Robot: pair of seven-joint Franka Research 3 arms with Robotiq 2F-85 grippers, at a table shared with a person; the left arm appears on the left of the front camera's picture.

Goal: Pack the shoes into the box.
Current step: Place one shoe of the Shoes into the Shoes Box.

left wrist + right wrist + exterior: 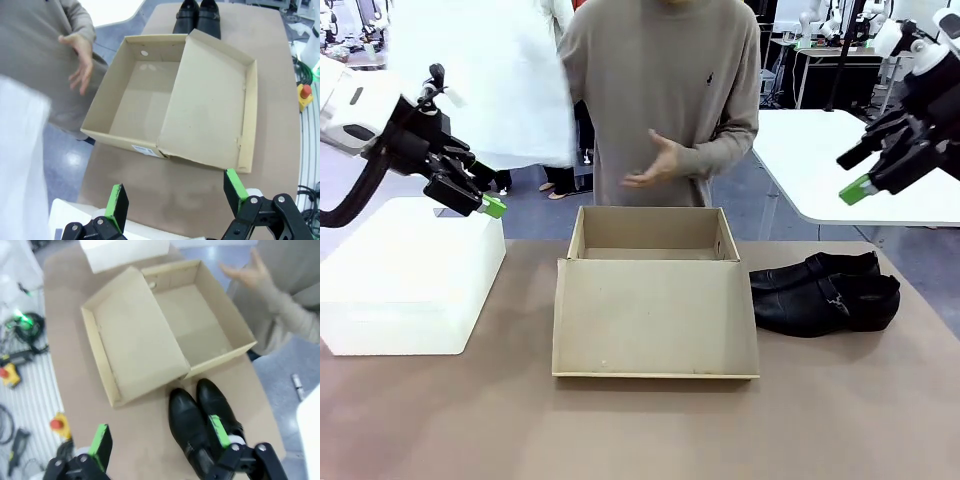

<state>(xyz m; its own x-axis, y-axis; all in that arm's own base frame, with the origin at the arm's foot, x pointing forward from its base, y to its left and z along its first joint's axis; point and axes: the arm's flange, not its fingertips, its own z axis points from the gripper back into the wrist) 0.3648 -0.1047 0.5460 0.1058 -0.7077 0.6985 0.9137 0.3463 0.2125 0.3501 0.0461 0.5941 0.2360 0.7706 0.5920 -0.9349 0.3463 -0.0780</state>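
Note:
The brown cardboard box (652, 232) stands open in the middle of the table, its inside bare (142, 97) (200, 320). Its flap lid (655, 318) lies flat toward my side. The glossy black shoes (826, 292) lie side by side on the table just right of the box, toes pointing at it (200, 15) (200, 416). My left gripper (480, 190) (176, 197) hangs open and empty over the white box at the left. My right gripper (856, 172) (159, 436) hovers open and empty high above the shoes.
A larger white box (412, 272) sits on the table's left side. Across the table a person holds up a big white sheet (480, 85) with one arm and keeps an open hand (655, 165) above the box's far wall. A white table (860, 165) stands at the back right.

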